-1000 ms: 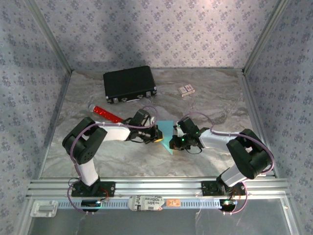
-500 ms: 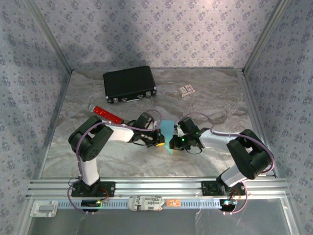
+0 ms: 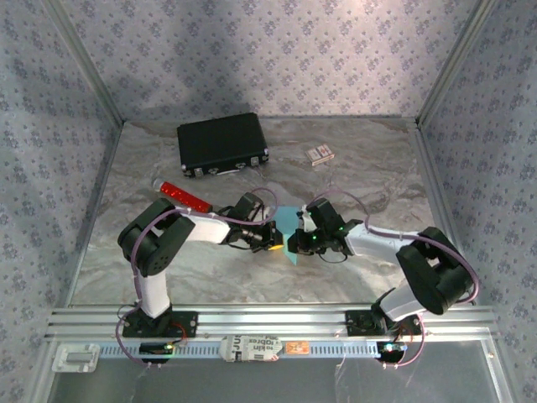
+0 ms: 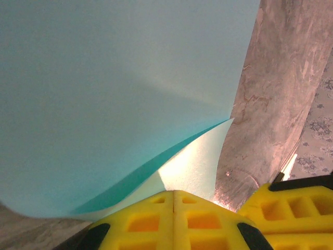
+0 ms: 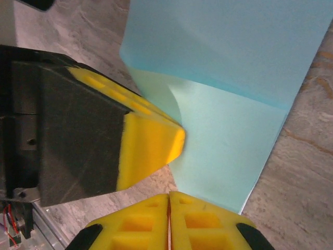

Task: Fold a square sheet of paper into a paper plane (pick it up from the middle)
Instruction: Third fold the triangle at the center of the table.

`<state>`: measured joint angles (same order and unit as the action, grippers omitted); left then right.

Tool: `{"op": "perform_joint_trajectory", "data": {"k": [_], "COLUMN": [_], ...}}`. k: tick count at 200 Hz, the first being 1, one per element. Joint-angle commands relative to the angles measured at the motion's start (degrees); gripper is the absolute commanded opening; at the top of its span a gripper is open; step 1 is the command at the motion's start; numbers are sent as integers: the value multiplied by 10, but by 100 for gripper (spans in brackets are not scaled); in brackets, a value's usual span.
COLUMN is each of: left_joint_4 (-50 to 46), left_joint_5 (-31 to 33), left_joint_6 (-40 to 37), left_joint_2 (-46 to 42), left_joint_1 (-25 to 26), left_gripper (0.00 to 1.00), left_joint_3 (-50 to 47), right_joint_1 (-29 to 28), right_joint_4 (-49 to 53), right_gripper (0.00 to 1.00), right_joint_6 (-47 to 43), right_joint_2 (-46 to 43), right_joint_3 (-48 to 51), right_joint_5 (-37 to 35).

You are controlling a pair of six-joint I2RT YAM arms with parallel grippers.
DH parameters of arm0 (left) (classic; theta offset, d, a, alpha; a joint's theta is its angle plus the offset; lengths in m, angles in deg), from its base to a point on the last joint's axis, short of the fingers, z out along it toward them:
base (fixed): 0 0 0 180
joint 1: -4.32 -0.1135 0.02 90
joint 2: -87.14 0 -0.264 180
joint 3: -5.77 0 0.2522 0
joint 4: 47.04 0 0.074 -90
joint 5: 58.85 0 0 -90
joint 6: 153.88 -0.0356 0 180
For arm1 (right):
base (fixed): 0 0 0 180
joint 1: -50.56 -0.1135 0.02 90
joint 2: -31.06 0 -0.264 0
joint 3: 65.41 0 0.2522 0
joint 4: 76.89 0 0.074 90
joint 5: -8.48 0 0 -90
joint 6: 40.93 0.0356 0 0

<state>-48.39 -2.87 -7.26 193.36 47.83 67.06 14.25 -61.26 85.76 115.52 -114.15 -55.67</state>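
Smooth matt square sheet of paper (image 4: 104, 78); spongy matt yellow claw pads (image 4: 151, 224); faintly glossy marbled table (image 4: 270, 104).

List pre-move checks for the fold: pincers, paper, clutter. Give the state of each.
1. Hold of left pincer on paper: none, shut on top of the folded flap.
2. Hold of right pincer on the paper: cannot tell; it is shut, with the paper's edge at its tips.
3. Fold pressed flat: not ok, the layers gape beside the left pincer.
4. Gap between the two pincers: ok, apart though close.
5. Clutter away from the paper, meaning case, tube and box: ok.
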Motion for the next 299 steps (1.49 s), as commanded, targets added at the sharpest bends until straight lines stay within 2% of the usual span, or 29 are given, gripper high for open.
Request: {"op": "perform_joint_trajectory", "data": {"k": [1, 24, 58, 81, 108, 161, 209, 299], "left_joint_4": [-30, -28, -28, -30, -31, -28, -28, -70], "left_joint_5": [23, 25, 25, 25, 25, 26, 25, 33], "left_joint_6": [3, 5, 6, 6, 5, 7, 3, -24], "left_joint_2": [18, 18, 15, 15, 13, 13, 11, 20], "left_joint_1": [-2, -3, -3, -4, -5, -10, -33, -82], "left_gripper": [0, 0, 0, 0, 0, 0, 0, 0], "left_joint_3": [-9, -11, -12, -12, -12, -12, -11, 8], "right_joint_1": [-5, -7, -7, -6, -15, -11, -3, 10], "right_joint_4": [-17, -25, 24, 28, -6, -19, -31, -27], "right_gripper": [10, 9, 9, 9, 10, 7, 6, 5], "right_joint_6": [13, 18, 3, -2, 7, 25, 34, 30], "right_joint_2": [29, 30, 2, -3, 22, 63, 51, 50], "right_joint_3": [4, 12, -5, -17, -22, 18, 61, 64], "right_joint_5": [22, 27, 0, 12, 42, 5, 12, 19]}}
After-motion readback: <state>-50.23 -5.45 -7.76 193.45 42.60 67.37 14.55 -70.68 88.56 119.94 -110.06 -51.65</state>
